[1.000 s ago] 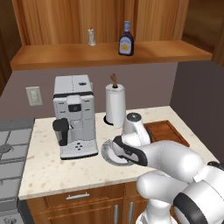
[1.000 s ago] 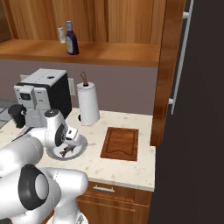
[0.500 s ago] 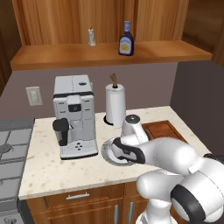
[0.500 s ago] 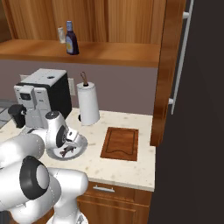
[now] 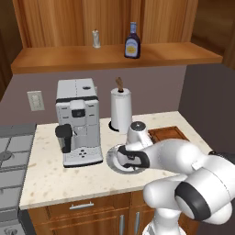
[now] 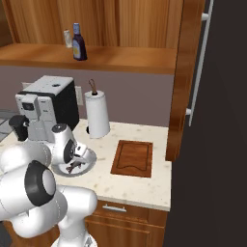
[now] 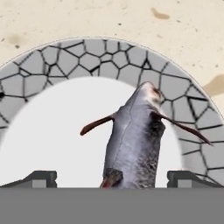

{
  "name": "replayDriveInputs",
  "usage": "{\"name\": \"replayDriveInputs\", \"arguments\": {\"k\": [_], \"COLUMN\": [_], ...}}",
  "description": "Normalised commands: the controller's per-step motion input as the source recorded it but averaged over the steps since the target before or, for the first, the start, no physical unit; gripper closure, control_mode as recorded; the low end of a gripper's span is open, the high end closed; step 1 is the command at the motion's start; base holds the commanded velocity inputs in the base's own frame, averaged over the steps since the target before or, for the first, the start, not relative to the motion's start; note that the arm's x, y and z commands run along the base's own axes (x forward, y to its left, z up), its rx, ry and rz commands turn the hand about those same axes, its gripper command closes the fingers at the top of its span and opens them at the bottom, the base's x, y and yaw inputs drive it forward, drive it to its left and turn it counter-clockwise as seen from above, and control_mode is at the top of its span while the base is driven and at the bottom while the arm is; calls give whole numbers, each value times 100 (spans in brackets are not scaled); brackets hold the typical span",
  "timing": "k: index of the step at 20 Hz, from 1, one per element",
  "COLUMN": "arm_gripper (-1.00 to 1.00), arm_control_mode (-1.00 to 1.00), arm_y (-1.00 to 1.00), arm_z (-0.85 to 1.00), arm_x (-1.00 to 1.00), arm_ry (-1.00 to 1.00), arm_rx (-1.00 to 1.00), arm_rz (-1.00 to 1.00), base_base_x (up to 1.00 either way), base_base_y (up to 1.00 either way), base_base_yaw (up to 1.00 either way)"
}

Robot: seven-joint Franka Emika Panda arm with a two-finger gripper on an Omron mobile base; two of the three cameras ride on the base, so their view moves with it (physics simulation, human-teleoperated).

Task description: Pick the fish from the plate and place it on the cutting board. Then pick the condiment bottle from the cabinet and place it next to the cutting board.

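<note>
**Speckled counter: gripper over plated fish**

Beige counter (image 6: 140,185) carried the plate (image 7: 96,54) at lower left of the right base view. Gripper (image 7: 112,177) stood released, 2 fingertips (image 7: 41,177) flanking the fish (image 7: 133,140), which lay on the plate at frame centre.

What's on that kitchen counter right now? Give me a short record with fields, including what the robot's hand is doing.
fish: small dark grey fish lying on the round grey-rimmed plate
hand: hand open, low over the fish, a finger on each side
board: reddish-brown wooden cutting board bare, to the right of the plate
bottle: dark brown blue-capped condiment bottle upright on the brown wooden shelf
</note>
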Motion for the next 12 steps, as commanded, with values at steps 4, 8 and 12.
{"name": "replayDriveInputs", "arguments": {"k": [4, 8, 12], "arm_gripper": [-100, -100, -100], "arm_control_mode": [-100, -100, -100], "arm_y": [0, 0, 0], "arm_z": [-12, -10, -8], "arm_x": [6, 2, 3], "arm_ry": [0, 0, 0], "arm_rx": [0, 0, 0], "arm_rz": [0, 0, 0], "base_base_x": [0, 0, 0], "base_base_y": [0, 0, 0], "base_base_yaw": [0, 0, 0]}}
